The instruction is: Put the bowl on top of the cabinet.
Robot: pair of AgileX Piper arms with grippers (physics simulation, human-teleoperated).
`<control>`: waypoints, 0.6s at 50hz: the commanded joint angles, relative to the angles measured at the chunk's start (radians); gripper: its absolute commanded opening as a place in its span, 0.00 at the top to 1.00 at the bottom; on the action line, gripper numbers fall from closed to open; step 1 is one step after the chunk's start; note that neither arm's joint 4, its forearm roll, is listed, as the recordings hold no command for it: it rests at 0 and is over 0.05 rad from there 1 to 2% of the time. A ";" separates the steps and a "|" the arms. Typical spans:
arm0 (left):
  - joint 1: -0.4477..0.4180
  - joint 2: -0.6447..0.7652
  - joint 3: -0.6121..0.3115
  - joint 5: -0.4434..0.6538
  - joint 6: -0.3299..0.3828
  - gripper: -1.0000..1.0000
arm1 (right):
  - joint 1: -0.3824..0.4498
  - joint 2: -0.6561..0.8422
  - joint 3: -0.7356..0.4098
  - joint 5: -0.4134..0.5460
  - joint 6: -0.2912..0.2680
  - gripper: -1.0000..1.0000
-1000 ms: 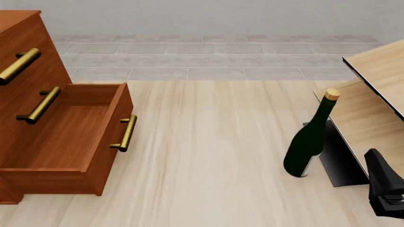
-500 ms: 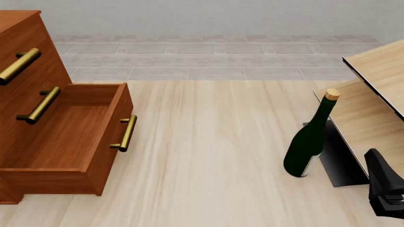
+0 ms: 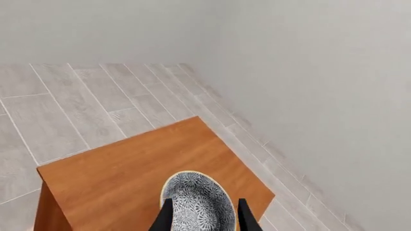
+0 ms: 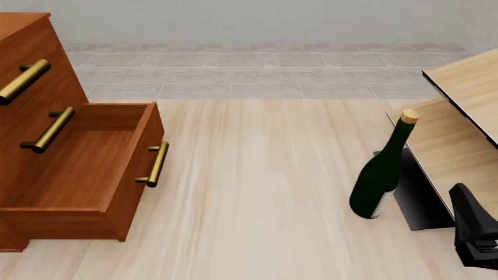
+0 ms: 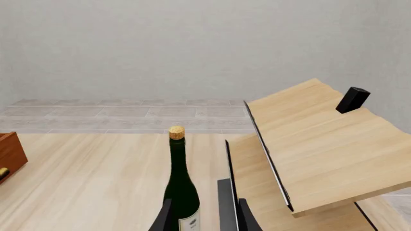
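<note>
Left wrist view: the speckled bowl (image 3: 198,204) sits between the fingers of the left gripper (image 3: 201,219), not clamped, right over the cabinet (image 3: 128,175) top. Whether it touches the wood, I can't tell. This looks like the placing step; next call is to lift straight off.

Front view: the cabinet's open drawer (image 4: 81,169) at nine o'clock holds nothing. Bottle (image 4: 383,169) at three o'clock.

Right wrist view: the right gripper (image 5: 202,216) idles, fingers apart, in front of the bottle.
</note>
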 commanded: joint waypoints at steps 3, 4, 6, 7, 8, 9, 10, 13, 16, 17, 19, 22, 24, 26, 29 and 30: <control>-0.017 -0.073 -0.049 0.028 -0.031 0.00 | 0.000 0.000 0.000 0.000 0.000 0.00; -0.016 -0.077 -0.049 0.028 -0.032 0.00 | 0.000 0.000 0.000 0.000 0.000 0.00; -0.019 -0.076 -0.051 0.031 -0.035 0.00 | 0.000 0.000 0.000 0.000 0.000 0.00; -0.019 -0.077 -0.053 0.033 -0.035 0.00 | 0.000 0.000 0.000 0.000 0.000 0.00; -0.015 -0.079 -0.056 0.033 -0.036 0.00 | 0.000 0.000 0.000 0.000 0.000 0.00; -0.015 -0.078 -0.058 0.034 -0.036 0.00 | 0.000 0.000 0.000 0.000 0.000 0.00; -0.015 -0.078 -0.060 0.035 -0.036 0.00 | 0.000 0.000 0.000 0.000 0.000 0.00; -0.018 -0.081 -0.066 0.039 -0.038 0.00 | 0.000 0.000 0.000 0.000 0.000 0.00; -0.015 -0.083 -0.070 0.040 -0.039 0.00 | 0.000 0.000 0.000 0.000 0.000 0.00; -0.017 -0.083 -0.071 0.041 -0.038 0.00 | 0.000 0.000 0.000 0.000 0.000 0.00; -0.018 -0.083 -0.072 0.041 -0.036 0.00 | 0.000 0.000 0.000 0.000 0.000 0.00; -0.021 -0.085 -0.075 0.042 -0.036 0.00 | 0.000 0.000 0.000 0.000 0.000 0.00; -0.027 -0.088 -0.078 0.040 -0.033 0.00 | 0.000 0.000 0.000 0.000 0.000 0.00; -0.028 -0.091 -0.079 0.040 -0.031 0.00 | 0.000 0.000 0.000 0.000 0.000 0.00; -0.035 -0.095 -0.075 0.037 -0.031 0.00 | 0.000 0.000 0.000 0.000 0.000 0.00; -0.042 -0.097 -0.079 0.038 -0.029 0.00 | 0.000 0.000 0.000 0.000 0.000 0.00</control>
